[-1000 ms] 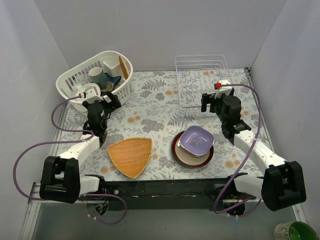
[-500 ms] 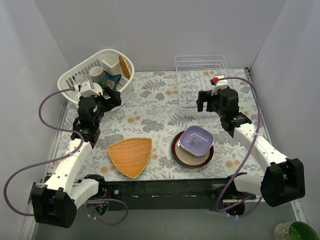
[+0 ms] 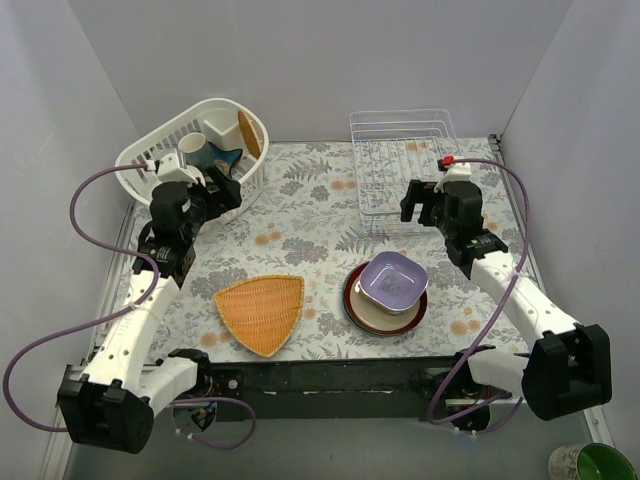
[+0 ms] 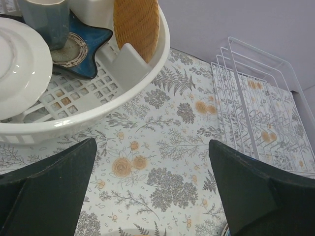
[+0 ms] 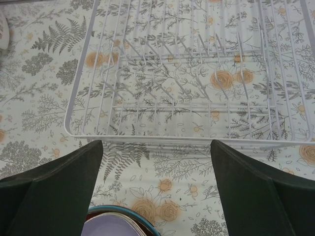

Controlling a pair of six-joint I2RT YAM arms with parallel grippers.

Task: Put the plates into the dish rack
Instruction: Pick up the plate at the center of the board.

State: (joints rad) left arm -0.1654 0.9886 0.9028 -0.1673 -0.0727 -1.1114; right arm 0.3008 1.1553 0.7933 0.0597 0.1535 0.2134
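On a fern-and-flower patterned table (image 3: pixel 300 220), two white robot arms reach in from the near edge. The plates (image 3: pixel 386 302) sit in one stack near the front, right of centre. A lilac rounded-square dish (image 3: pixel 392 280) is on top. Beneath it is what appears to be a cream dish (image 3: pixel 375 320), though the overhead view shows only its rim. A dark red-brown round plate (image 3: pixel 349 298) lies under that, and a teal-blue-rimmed one at the bottom. The stack lies apart from the dish rack (image 3: pixel 403 150), a white wire frame standing at the far right of the table.

Between rack and stack hangs the right gripper (image 3: pixel 418 205), its jaws spread wide and holding nothing. Its wrist camera looks down past the two dark fingers onto the rack's near rail, with the edge of the lilac dish at the bottom of the view.

At the far left, the left gripper (image 3: pixel 224 193) hovers just beside a white slotted basket (image 3: pixel 150 160), jaws likewise wide apart and empty. The basket holds a blue cup (image 4: pixel 47 19), a dark blue star-shaped dish (image 4: pixel 93 51), a plain white round plate (image 4: pixel 19 69) and an upright orange woven piece (image 4: pixel 138 24).

An orange woven triangular tray (image 3: pixel 262 312) lies flat on the table to the left of the stack, near it but not touching.
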